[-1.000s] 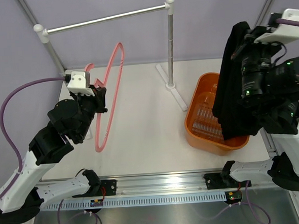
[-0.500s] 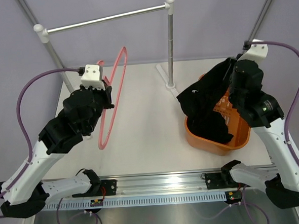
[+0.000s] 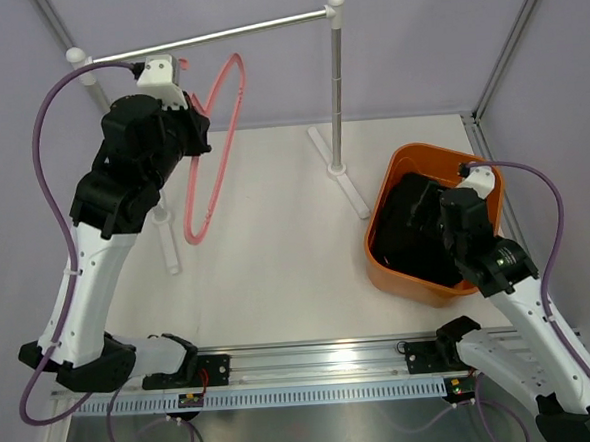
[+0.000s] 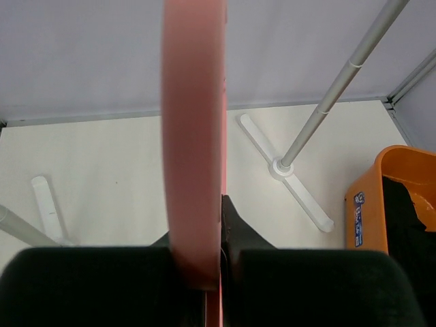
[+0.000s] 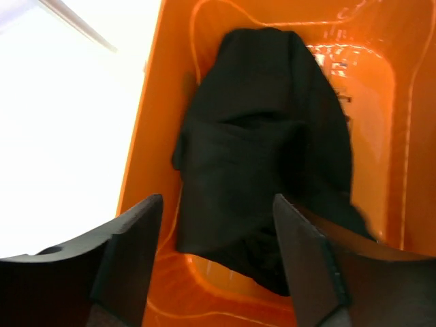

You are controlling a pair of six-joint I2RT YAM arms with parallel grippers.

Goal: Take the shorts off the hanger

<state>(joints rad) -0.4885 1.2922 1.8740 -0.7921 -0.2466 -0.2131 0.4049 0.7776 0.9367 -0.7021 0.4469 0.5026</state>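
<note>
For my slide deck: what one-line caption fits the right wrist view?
Open right tool hovers above the black shorts heaped in the orange basket.

Top view is looking bright & even, w/ overhead light leaving only faint soft shadows on the table (image 3: pixel 276 242). Glare is streaking the front track (image 3: pixel 313 358). Left wrist: the hanger (image 4: pixel 194 136) is sitting too close & blurring out. Right wrist: the table is blowing out white at left, & the shorts (image 5: pixel 262 157) are losing detail in black.
</note>
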